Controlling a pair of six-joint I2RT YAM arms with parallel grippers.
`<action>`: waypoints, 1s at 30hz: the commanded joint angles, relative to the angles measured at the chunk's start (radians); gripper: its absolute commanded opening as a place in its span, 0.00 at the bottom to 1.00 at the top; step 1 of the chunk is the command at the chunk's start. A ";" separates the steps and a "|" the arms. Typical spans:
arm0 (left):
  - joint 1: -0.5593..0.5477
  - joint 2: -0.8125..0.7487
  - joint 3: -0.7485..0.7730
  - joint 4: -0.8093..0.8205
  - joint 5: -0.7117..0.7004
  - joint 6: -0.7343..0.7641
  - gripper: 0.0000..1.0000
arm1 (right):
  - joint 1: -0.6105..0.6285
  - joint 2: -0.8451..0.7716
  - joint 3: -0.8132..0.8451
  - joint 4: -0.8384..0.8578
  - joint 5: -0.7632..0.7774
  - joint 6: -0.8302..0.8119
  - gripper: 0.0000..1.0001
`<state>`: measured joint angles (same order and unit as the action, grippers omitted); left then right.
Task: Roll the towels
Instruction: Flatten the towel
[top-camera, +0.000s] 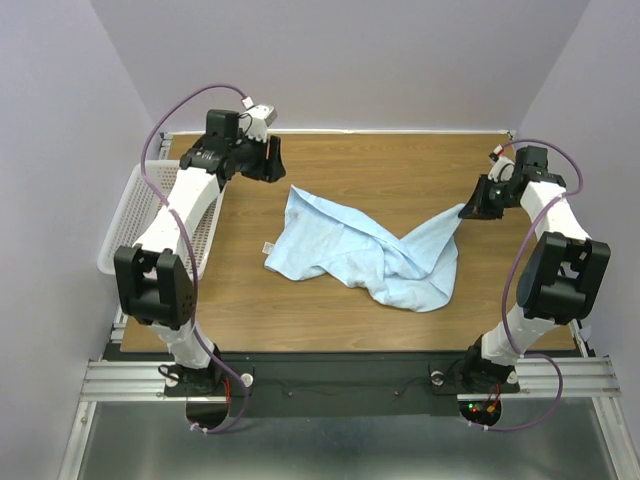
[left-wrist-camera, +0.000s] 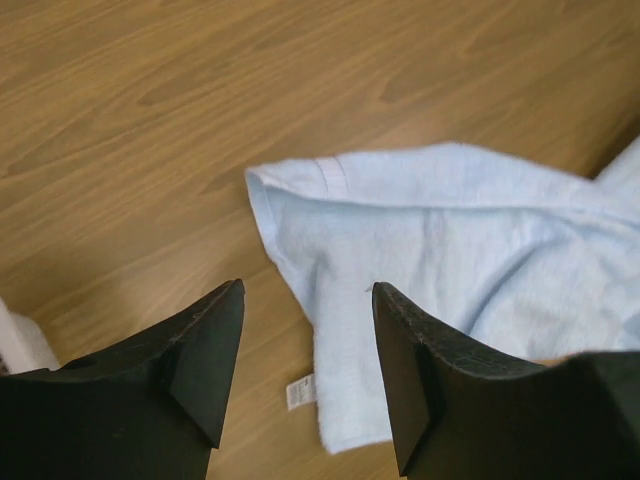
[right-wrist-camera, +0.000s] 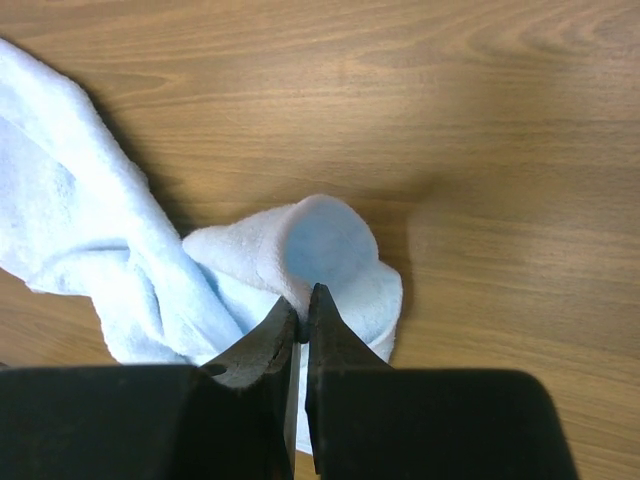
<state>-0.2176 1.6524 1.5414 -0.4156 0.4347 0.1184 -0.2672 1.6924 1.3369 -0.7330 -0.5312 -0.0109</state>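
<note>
The right gripper (right-wrist-camera: 303, 305) clamps one corner of the light blue towel (top-camera: 340, 250) while the left gripper (left-wrist-camera: 308, 290), jaws apart, hovers over the opposite corner, presumably to flatten it.

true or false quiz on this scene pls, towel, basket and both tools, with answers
1. The right tool is shut on a corner of the light blue towel. True.
2. The left tool is clamped on the towel. False: its jaws stand open and hold nothing.
3. The towel lies flat and fully spread out. False: it is crumpled and twisted across its middle.
4. The white basket sits at the left edge of the table. True.
5. A rolled yellow towel lies beside the blue one. False: only the blue towel is in view, and it is not rolled.
</note>
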 joint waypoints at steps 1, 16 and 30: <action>-0.005 0.111 0.037 0.095 0.041 -0.209 0.65 | -0.009 -0.013 0.048 0.003 -0.035 0.035 0.01; 0.004 0.351 0.088 0.219 0.081 -0.468 0.63 | -0.012 0.012 0.059 0.003 -0.023 0.028 0.01; 0.009 0.527 0.230 0.186 0.095 -0.500 0.60 | -0.017 0.044 0.076 0.001 -0.016 0.020 0.01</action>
<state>-0.2146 2.1796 1.7245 -0.2203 0.5121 -0.3729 -0.2691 1.7264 1.3670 -0.7334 -0.5430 0.0154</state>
